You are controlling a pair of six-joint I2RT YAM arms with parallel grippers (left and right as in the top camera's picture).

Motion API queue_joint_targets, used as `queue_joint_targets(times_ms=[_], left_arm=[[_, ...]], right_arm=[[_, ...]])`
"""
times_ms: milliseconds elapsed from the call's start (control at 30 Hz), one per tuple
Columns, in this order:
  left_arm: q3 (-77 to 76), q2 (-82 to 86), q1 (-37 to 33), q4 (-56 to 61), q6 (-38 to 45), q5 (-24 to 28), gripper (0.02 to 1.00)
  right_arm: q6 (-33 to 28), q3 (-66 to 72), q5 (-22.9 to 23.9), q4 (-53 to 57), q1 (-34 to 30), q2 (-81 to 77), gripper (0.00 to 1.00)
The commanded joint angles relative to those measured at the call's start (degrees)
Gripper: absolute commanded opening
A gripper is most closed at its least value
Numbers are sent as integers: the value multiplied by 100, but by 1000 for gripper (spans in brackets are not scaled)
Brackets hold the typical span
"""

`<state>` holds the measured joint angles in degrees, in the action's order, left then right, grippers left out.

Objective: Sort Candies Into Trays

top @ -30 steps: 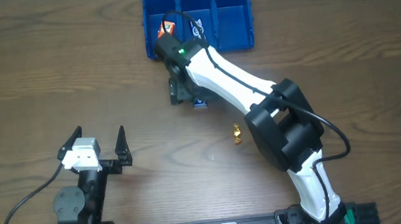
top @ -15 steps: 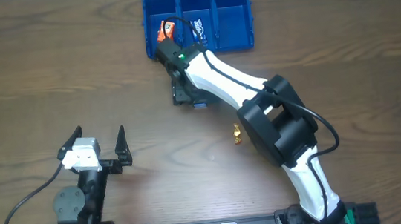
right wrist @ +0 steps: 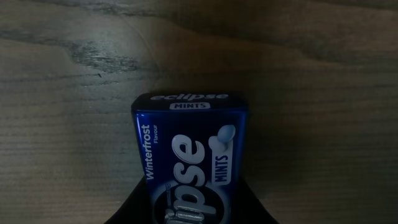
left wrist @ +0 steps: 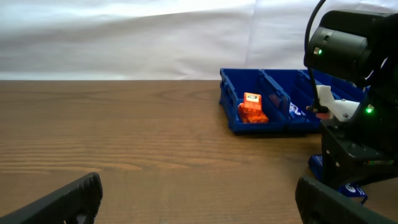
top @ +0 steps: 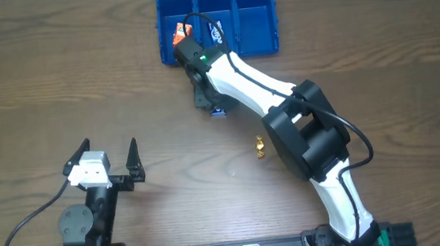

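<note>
The brown wood-grain worktop [top: 53, 91] carries a blue three-bay tray [top: 262, 51] at the middle of its far side. A small gold candy [top: 260, 147] lies on bare wood, well apart from the tray. Between them is a blue tin [top: 219, 112]; whether it fully rests on the wood is unclear.

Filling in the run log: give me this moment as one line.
right pincer: at mint box on table | left pincer: open, parked | gold candy: on table | orange candy: in tray
</note>
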<state>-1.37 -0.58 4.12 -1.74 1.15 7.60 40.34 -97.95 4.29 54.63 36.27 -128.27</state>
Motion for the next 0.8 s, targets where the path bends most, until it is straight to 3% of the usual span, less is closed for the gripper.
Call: queue_joint_targets(times_ms=[33,167,267,333,500,633,800], left_arm=[[109,33,-35,-195,15,122,998],[109,33,-35,-195,15,122,998],[109,33,-35,-195,15,122,998],[109,33,-35,-195,15,122,998],[109,33,-35,-195,15,122,998],[109,33,-35,-195,15,122,998],[109,33,-35,-195,15,122,998]], right_arm=[[-15,59,170,-33,262,682,36],[-315,-127,616,74,352,1687,36],[-619,-953,1292,472,190,1832,36],[-894,-1580,1497,612,-68,1663,36],[-1486,-2922,1495,507,-756,811,34],[-1919,-3003,1499,-179,-994,195,34],[-1963,-3001,1316,-492,-1021,-450,34]])
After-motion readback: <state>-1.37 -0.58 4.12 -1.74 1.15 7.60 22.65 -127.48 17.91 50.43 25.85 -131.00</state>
